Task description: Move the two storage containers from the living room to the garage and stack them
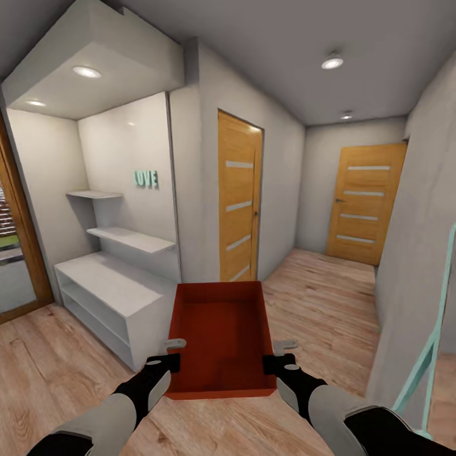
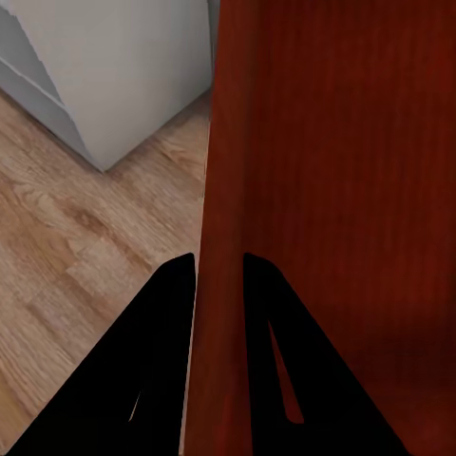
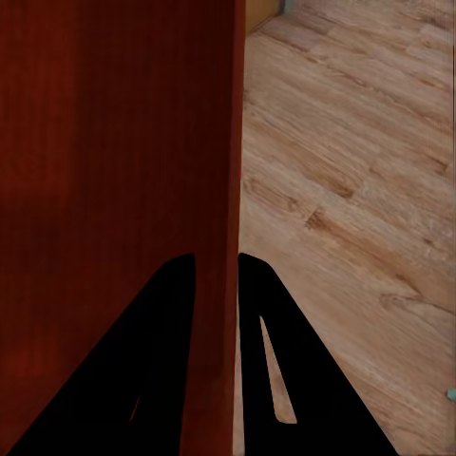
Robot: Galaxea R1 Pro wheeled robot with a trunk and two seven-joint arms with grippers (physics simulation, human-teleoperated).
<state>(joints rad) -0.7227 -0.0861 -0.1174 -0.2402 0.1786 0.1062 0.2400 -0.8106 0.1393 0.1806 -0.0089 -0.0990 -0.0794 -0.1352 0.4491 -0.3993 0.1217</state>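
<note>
With each pair of fingers straddling a side wall, you carry the storage container (image 1: 221, 335) between both arms. Your left gripper (image 2: 218, 275) is clamped over the left wall, one finger (image 2: 157, 351) outside and one inside the box; your right gripper (image 3: 217, 275) pinches the right wall the same way, its outer finger (image 3: 285, 361) over the plank floor (image 3: 351, 209). The open box reaches forward from the fingers, held level above the floor. Just beyond your left fingers stands a white shelf unit (image 1: 107, 285); farther ahead are two wooden doors (image 1: 239, 196) along the hallway.
</note>
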